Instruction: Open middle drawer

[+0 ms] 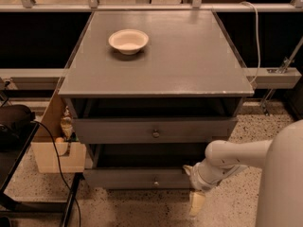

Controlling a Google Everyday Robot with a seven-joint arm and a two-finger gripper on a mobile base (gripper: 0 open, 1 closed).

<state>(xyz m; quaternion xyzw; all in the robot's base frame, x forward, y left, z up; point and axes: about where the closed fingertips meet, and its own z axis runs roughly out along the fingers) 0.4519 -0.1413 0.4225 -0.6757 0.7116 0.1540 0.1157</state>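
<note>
The grey cabinet shows two flat drawer fronts, each with a small round knob. The uppermost, wider drawer (118, 130) sits under the top. The middle drawer (132, 178) is below it, with a dark gap above its front and its knob (156, 183) at centre. The lowest drawer is out of view. My gripper (196, 203) hangs at the end of the white arm (227, 162), just right of the middle drawer's right end and slightly below it, close to the floor. It is well right of the knob.
A cream bowl (128, 40) stands on the cabinet top (189, 65). A cardboard box (52, 150) with small items stands left of the cabinet, with a black cable (57, 160) and black furniture (14, 126) beside it. The floor (132, 207) is speckled. My white body (284, 183) fills the lower right.
</note>
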